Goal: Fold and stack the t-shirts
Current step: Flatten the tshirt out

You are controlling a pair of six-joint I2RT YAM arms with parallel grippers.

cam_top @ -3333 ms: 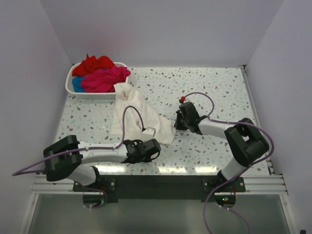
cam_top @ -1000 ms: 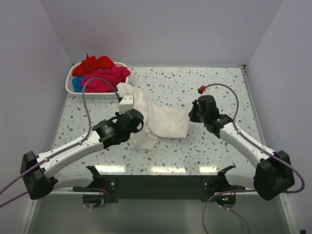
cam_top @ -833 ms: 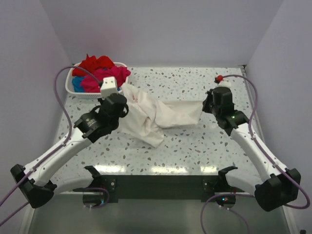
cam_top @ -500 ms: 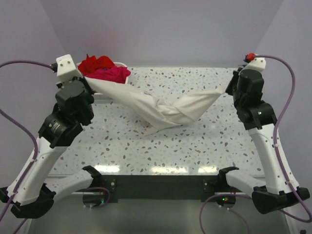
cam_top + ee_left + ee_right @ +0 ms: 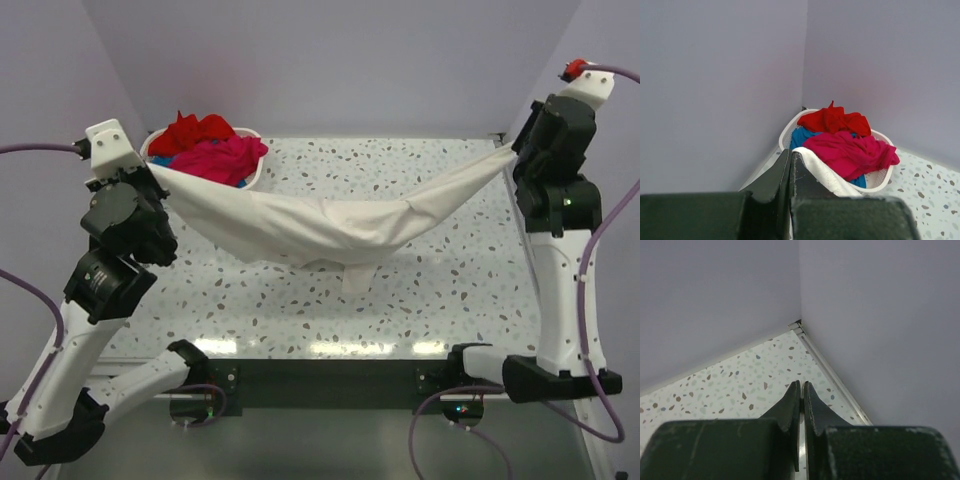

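Lilac-grey walls enclose a speckled terrazzo table, with a white tee slung above it.
Plain matte walls meet at both far corners, and the pale tabletop is flecked grey and brown. The white tee hangs as a sagging band between the two raised arms, one flap drooping toward the table. A basket in the far-left corner holds a red tee, a pink tee and a blue tee. The left gripper and right gripper each clamp one end of the white tee.
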